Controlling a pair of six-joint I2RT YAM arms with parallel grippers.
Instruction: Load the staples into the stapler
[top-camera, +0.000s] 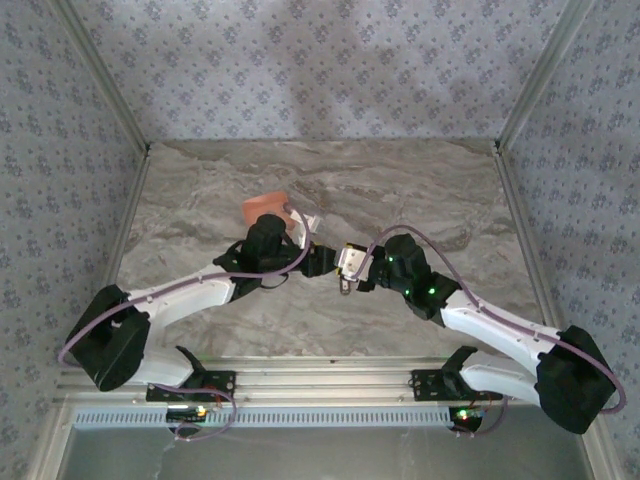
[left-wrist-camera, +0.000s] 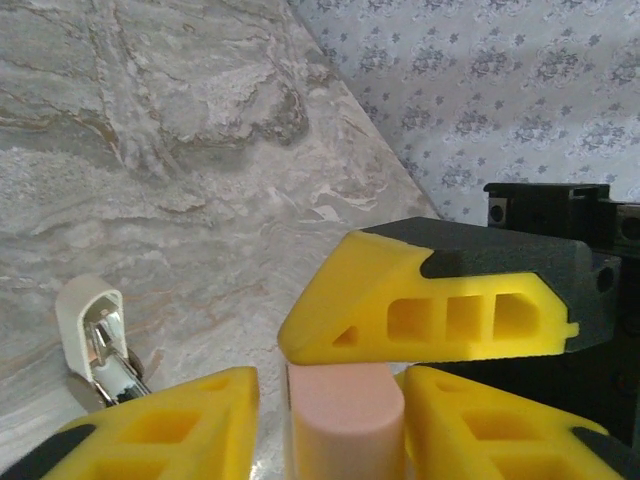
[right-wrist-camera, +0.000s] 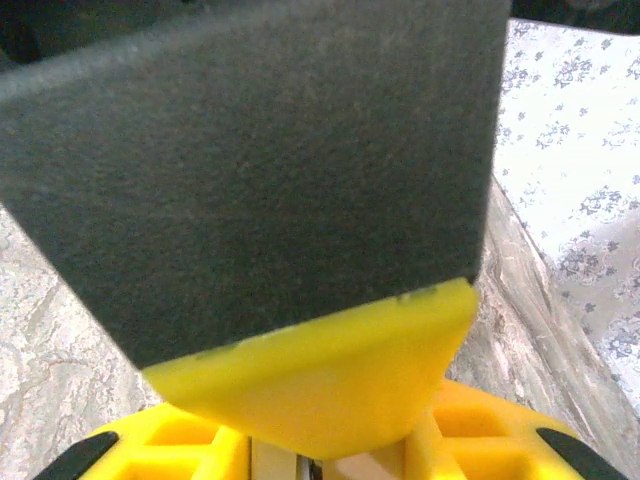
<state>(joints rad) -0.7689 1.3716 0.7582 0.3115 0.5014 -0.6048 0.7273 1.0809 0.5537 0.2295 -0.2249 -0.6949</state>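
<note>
- The stapler (top-camera: 350, 266) is clear of the table at mid-table, at the point where my two grippers meet tip to tip.
- My right gripper (top-camera: 358, 270) is clamped on the stapler. In the right wrist view, a pale strip sits between my yellow fingers (right-wrist-camera: 480, 440) at the bottom edge.
- My left gripper (top-camera: 328, 262) is not clamped. In the left wrist view, my left fingers (left-wrist-camera: 170, 425) flank a pink rounded piece (left-wrist-camera: 345, 420). One finger touches it and a slit of table shows beside the other. I cannot tell whether this piece belongs to the stapler.
- One right-hand finger (left-wrist-camera: 430, 300) lies across the pink piece, just above it.
- A cream shell (left-wrist-camera: 88, 320) with a bright metal rail inside stands tilted beside my left finger. Its lower end is hidden.
- Left arm: white link rising from the bottom-left base toward centre, wrist turned right.
- Right arm: mirrored pose, wrist turned left, green lights lit on the forearm.
- A salmon-orange tray (top-camera: 265, 207) lies on the table just behind my left wrist. The small white item (top-camera: 308, 222) beside it is too small to identify.
- Surface: a grey-brown marbled table (top-camera: 200, 200) with an aluminium rail (top-camera: 320, 375) along the near edge carrying both bases.
- Room: patterned wallpaper walls (top-camera: 320, 60) on three sides, with metal posts (top-camera: 100, 80) at the corners.
</note>
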